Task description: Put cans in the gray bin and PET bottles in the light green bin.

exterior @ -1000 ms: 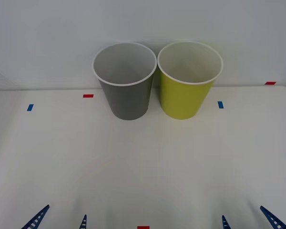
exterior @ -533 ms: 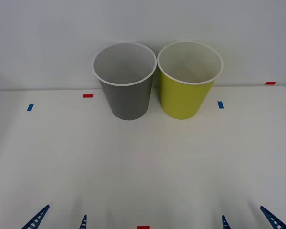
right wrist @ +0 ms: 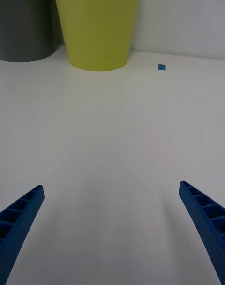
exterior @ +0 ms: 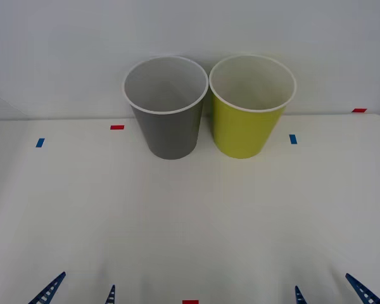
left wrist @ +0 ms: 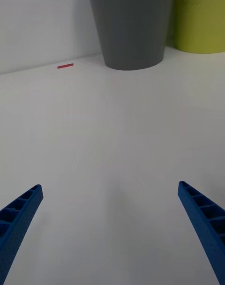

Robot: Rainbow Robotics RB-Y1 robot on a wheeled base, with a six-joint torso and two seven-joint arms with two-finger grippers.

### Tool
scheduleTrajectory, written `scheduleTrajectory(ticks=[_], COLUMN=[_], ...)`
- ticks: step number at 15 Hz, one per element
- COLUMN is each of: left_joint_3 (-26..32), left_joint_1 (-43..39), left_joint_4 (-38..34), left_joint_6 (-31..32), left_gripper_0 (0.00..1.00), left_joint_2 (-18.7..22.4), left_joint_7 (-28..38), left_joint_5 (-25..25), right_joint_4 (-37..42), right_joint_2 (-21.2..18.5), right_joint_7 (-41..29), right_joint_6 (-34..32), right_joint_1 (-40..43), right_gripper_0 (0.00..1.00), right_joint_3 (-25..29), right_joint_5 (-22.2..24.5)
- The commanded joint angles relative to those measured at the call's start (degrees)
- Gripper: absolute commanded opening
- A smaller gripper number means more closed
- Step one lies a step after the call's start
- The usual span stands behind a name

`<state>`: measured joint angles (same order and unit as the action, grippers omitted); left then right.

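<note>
The gray bin (exterior: 166,107) is standing upright at the table's (exterior: 190,215) far edge, touching the light green bin (exterior: 251,106) on its right; your left gripper (exterior: 80,292) and right gripper (exterior: 329,291) are hovering spread wide, holding nothing, near you

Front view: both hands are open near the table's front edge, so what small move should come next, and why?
Probably none yet: hold both. The left hand and right hand are open and hold nothing. The white table before the dark gray plastic bin and the lime plastic bin bears just tape marks, nothing to sort.
</note>
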<state>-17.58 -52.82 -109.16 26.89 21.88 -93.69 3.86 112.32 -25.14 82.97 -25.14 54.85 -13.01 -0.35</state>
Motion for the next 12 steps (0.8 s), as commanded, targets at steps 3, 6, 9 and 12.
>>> scheduleTrajectory(ticks=[3,6,9,12], left_joint_3=[0.0,0.0,0.0,0.0], left_joint_1=[0.0,0.0,0.0,0.0], left_joint_4=[0.0,0.0,0.0,0.0], left_joint_6=[0.0,0.0,0.0,0.0], left_gripper_0=[1.00,1.00,1.00,1.00], left_joint_2=[0.0,0.0,0.0,0.0], left_joint_7=[0.0,0.0,0.0,0.0], left_joint_5=[0.0,0.0,0.0,0.0], right_joint_4=[0.0,0.0,0.0,0.0], right_joint_2=[0.0,0.0,0.0,0.0], right_joint_7=[0.0,0.0,0.0,0.0], right_joint_6=[0.0,0.0,0.0,0.0], right_joint_1=[0.0,0.0,0.0,0.0], right_gripper_0=[1.00,1.00,1.00,1.00], right_joint_3=[0.0,0.0,0.0,0.0], right_joint_5=[0.0,0.0,0.0,0.0])
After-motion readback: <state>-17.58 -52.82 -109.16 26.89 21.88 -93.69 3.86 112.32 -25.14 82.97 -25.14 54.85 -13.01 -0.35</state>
